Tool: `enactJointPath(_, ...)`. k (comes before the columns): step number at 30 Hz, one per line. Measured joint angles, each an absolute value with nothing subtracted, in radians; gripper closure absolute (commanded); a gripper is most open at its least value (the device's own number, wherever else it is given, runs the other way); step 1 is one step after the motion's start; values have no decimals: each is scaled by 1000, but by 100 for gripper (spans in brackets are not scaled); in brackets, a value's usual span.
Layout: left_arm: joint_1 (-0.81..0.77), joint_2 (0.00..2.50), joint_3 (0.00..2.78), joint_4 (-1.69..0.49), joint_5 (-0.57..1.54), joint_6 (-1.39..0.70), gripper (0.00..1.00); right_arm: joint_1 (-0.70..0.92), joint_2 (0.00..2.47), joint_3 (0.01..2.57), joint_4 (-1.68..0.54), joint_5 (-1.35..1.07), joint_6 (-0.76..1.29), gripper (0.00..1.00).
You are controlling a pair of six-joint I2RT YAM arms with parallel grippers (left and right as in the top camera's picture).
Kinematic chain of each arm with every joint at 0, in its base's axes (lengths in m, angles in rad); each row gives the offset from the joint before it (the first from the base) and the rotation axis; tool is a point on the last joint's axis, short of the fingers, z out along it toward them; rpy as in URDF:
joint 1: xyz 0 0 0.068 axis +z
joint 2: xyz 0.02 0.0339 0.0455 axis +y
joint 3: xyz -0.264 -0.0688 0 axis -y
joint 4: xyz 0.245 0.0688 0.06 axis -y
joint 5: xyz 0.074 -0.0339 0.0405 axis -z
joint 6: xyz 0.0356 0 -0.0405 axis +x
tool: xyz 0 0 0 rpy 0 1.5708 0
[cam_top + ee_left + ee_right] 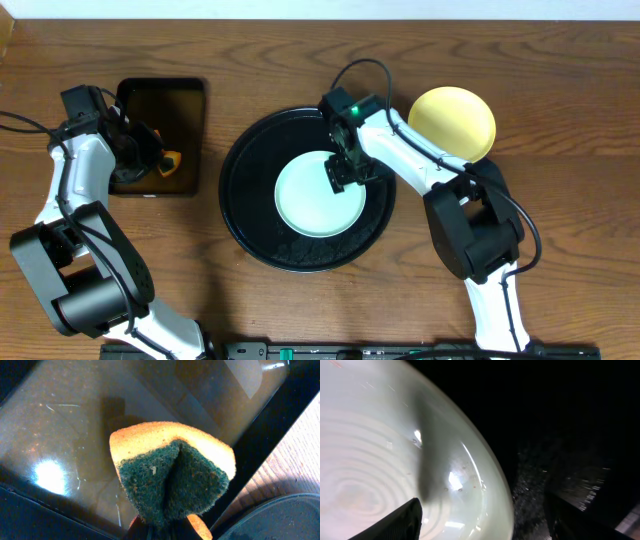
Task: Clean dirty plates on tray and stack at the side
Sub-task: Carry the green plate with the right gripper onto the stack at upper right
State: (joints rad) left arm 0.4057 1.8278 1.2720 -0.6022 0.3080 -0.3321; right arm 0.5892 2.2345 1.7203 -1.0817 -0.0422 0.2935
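A brown wooden table [560, 60] fills the overhead view, with the round black tray [245, 215] lying near its middle. One mint-blue plate [305, 200] sits flat inside the tray, a little right of the tray's centre, its surface looking clean from above. A pale yellow plate [453, 122] rests on the bare wood beyond the tray's upper right side, off the tray and apart from the mint-blue one. The right gripper [340, 175] hangs low over the upper right edge of the mint-blue plate. In the right wrist view its jaws stand apart: one finger [395, 522] is over the plate's glossy, ringed inside and the other is out over the tray's textured black floor, with the plate's rim between them and neither visibly pressing on it. To the left of the round tray lies a rectangular black tray [190, 110] with a shiny brownish bottom. The left gripper [160, 160] hovers over this tray's lower right part, pinched closed on a sponge [172, 477]. The sponge is yellow with a dark green scouring face, and it is folded in on itself by the grip.
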Motion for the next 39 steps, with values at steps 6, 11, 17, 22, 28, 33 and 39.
enactJointPath(6,406,1828,1272,-602,308,-332,92,588,2220,1670,-1040,-65,268,75)
enactJointPath(11,406,1828,1272,-602,308,-332,92,579,2205,1654,-1019,-91,276,99)
enactJointPath(17,406,1828,1272,-605,308,-332,92,571,2203,1655,-1012,-124,332,99)
enactJointPath(22,406,1828,1272,-607,308,-332,92,541,2203,1683,-1018,-190,365,99)
enactJointPath(28,406,1828,1272,-609,308,-332,92,418,2157,1724,-1013,-244,366,99)
enactJointPath(33,406,1828,1272,-609,308,-332,92,283,2093,1737,-1042,-271,362,99)
enactJointPath(39,406,1828,1272,-609,308,-332,92,99,2084,1740,-1067,-286,353,99)
